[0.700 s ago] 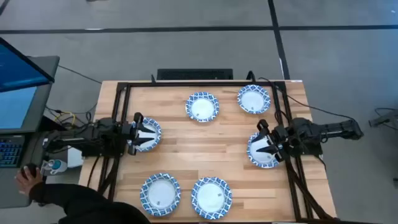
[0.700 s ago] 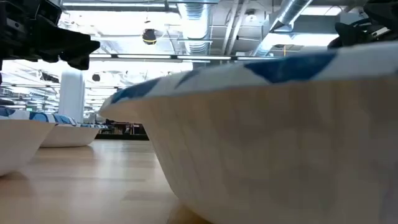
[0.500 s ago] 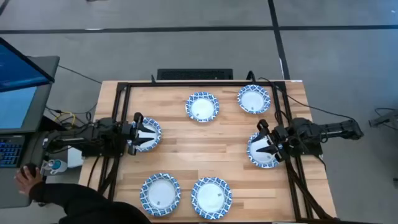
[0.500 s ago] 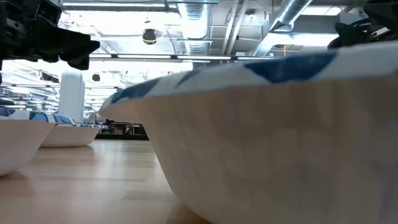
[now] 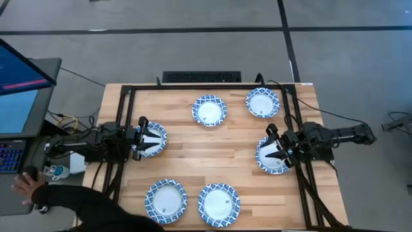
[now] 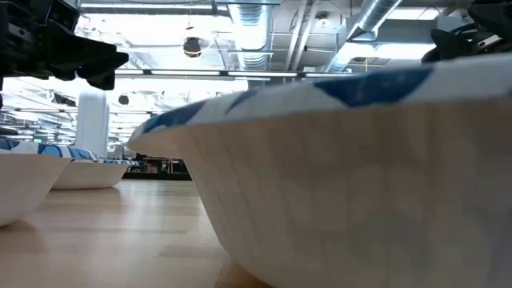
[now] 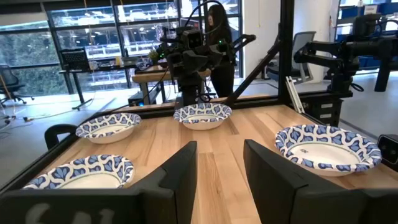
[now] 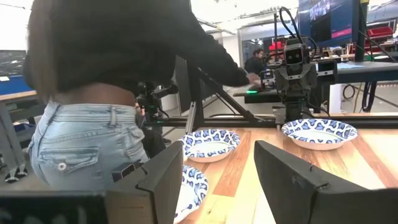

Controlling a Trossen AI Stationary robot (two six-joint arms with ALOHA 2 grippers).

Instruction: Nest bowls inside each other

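**Six thin bowls, none nested yet: take them by the rim**

All six bowls lie apart on the wooden counter (image 5: 225, 161), and no bowl sits inside another. I use the middle of the counter as the landmark. On its far side are two bowls (image 5: 209, 110) (image 5: 262, 102). On its near side are two more (image 5: 166, 200) (image 5: 219, 203). At its left end one bowl (image 5: 153, 139) lies under the left gripper (image 5: 143, 139), and at its right end one bowl (image 5: 271, 156) lies under the right gripper (image 5: 275, 154).

Both pairs of jaws are spread and hold nothing. In each wrist view the two dark fingers stand apart with bare wood between them.

In the low view the wall of the nearest bowl (image 6: 352, 176) looks thin and finely ribbed, like pressed paper. So I judge that the bowls are very light, a little flexible and easy to push along the smooth wood. A hard squeeze could bend the wall. The best hold is probably the patterned rim, with one finger inside and one outside, closing gently. The bowl should then be lowered straight over the next one, because a light bowl may slide or tip when it is touched from the side.
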